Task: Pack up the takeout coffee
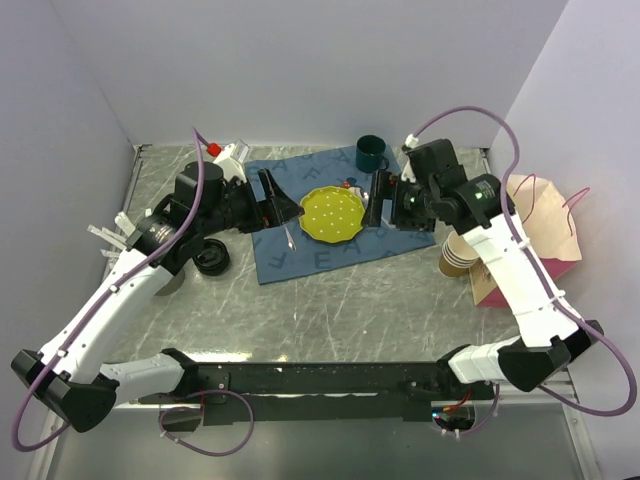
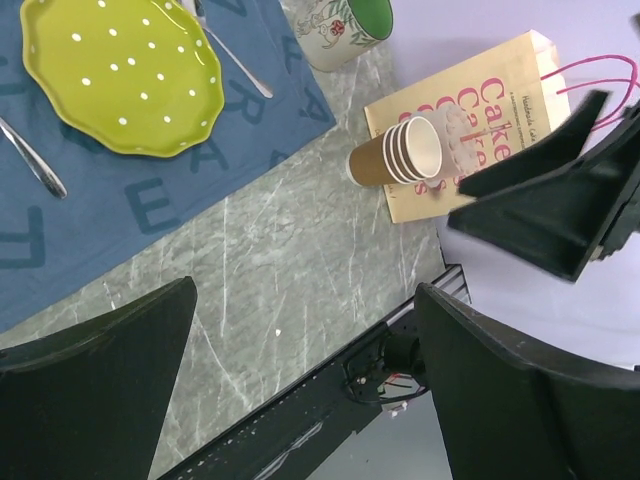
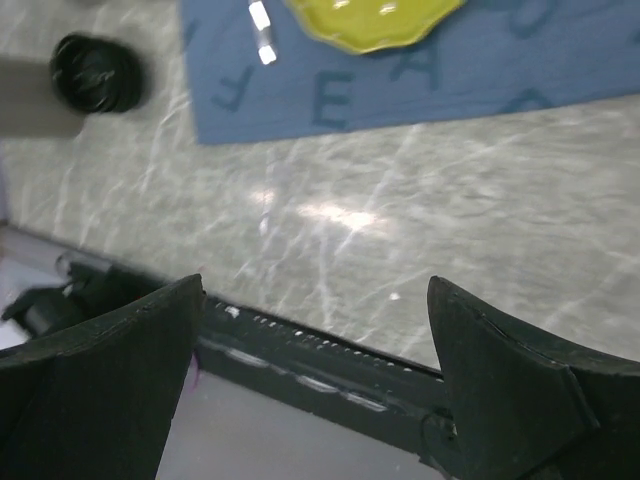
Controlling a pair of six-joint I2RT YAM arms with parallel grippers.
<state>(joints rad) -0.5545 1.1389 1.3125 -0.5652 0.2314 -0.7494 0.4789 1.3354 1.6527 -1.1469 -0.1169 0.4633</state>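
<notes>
Bright, even light throughout, with only soft shadows. The right wrist view is blurred, with a pale patch of glare on the table (image 3: 330, 215). The left wrist view is sharp.

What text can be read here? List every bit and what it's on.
"Cake", twice in pink, on the paper bag.
Small print beside it: too small to read.
"E" and "F", loose single letters on the blue placemat.

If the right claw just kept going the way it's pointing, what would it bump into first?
Probably bare marble tabletop, which fills the gap in the open right gripper; the blue placemat lies beyond. Depth is unclear.
</notes>
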